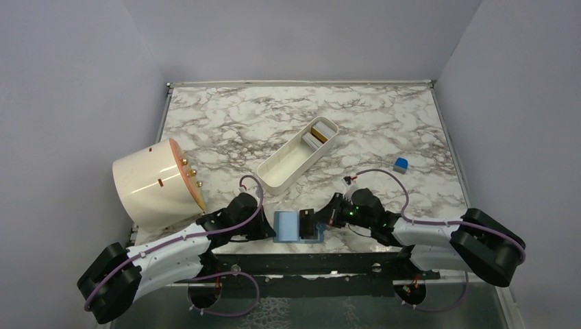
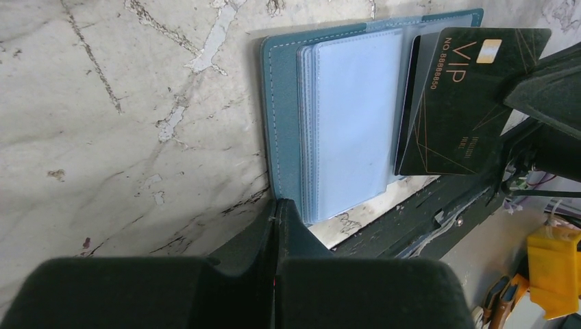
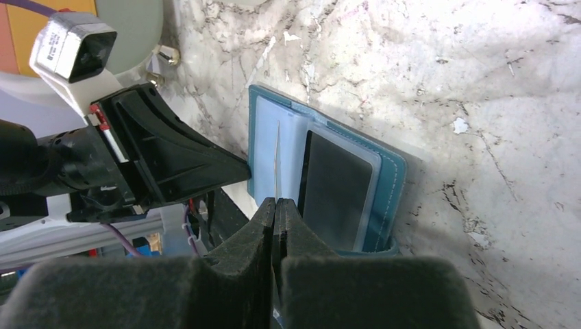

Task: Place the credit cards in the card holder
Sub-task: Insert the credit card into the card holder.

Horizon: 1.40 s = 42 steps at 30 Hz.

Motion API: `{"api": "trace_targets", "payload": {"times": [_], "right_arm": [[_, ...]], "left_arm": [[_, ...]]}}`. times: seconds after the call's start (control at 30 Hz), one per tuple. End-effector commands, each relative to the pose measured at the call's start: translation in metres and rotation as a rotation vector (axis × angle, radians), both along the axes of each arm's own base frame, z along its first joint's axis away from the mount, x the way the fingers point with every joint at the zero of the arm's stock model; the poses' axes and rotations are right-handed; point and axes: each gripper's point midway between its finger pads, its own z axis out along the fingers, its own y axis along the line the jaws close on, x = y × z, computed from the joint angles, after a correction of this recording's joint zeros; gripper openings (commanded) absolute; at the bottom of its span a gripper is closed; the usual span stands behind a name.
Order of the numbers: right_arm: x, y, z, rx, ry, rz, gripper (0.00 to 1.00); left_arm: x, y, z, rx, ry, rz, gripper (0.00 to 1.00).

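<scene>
The teal card holder (image 1: 291,227) lies open at the table's front edge, with its light-blue clear pockets up (image 2: 349,116). My left gripper (image 2: 279,205) is shut on the near edge of its cover, and it also shows in the top view (image 1: 268,232). My right gripper (image 3: 275,203) is shut on a black VIP card (image 2: 459,103), held tilted over the holder's right half. That card shows edge-on in the right wrist view (image 3: 277,157). Another black card (image 3: 336,188) sits in a pocket. Gold (image 1: 319,130) and pale cards (image 1: 312,140) stand in the far end of the white tray (image 1: 281,168).
A large cream cylinder (image 1: 154,181) lies on its side at the left, close to my left arm. A small blue cube (image 1: 401,164) sits at the right. The dark metal table edge (image 2: 438,205) runs just beside the holder.
</scene>
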Motion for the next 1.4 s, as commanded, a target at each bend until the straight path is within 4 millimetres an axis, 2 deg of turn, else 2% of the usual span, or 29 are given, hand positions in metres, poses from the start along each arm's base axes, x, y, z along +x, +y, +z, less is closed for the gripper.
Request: {"api": "trace_targets", "payload": {"times": [0.0, 0.57, 0.97, 1.37], "right_arm": [[-0.003, 0.0, -0.005, 0.012, 0.032, 0.004, 0.01], [-0.011, 0.009, -0.025, 0.031, 0.083, 0.058, 0.01], [-0.002, 0.008, -0.025, 0.019, 0.054, 0.02, 0.01], [-0.001, 0.012, -0.025, 0.022, 0.046, 0.04, 0.01]], "left_arm": [[-0.005, 0.001, -0.002, -0.005, 0.003, -0.029, 0.0], [-0.008, -0.001, -0.003, -0.018, 0.013, -0.041, 0.0], [-0.011, -0.005, -0.002, -0.057, 0.033, -0.038, 0.0], [-0.01, -0.011, 0.002, -0.11, 0.035, -0.019, 0.0]]}}
